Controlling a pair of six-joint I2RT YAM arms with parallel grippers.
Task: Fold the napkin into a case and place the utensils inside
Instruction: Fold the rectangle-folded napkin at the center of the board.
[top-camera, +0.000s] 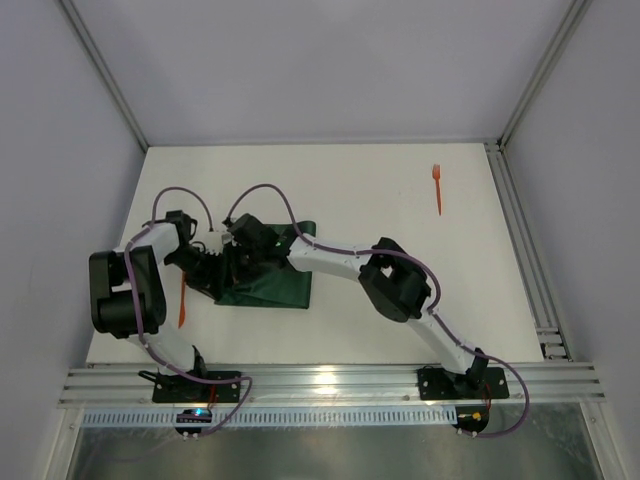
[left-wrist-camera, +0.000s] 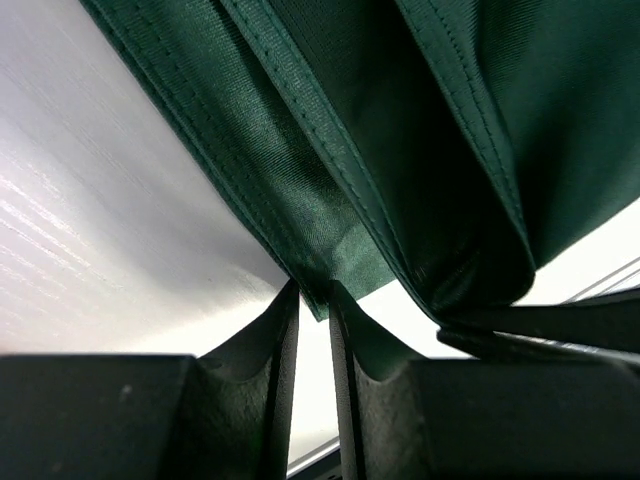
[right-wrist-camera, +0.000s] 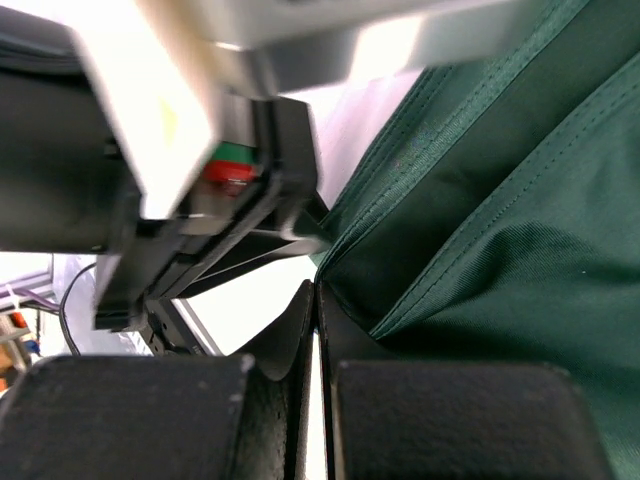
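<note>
Jaws left and right tight on napkin (left-wrist-camera: 330, 200) hem; fork (top-camera: 437, 188) only overhead.

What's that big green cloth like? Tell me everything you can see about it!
The napkin is a plain dark green cloth with a fine weave and stitched hems along its edges. It lies on the white table in front of the left arm, doubled over into soft layered folds rather than spread flat. The left claw pinches one corner of it, and the right claw pinches a hemmed edge close by.
</note>
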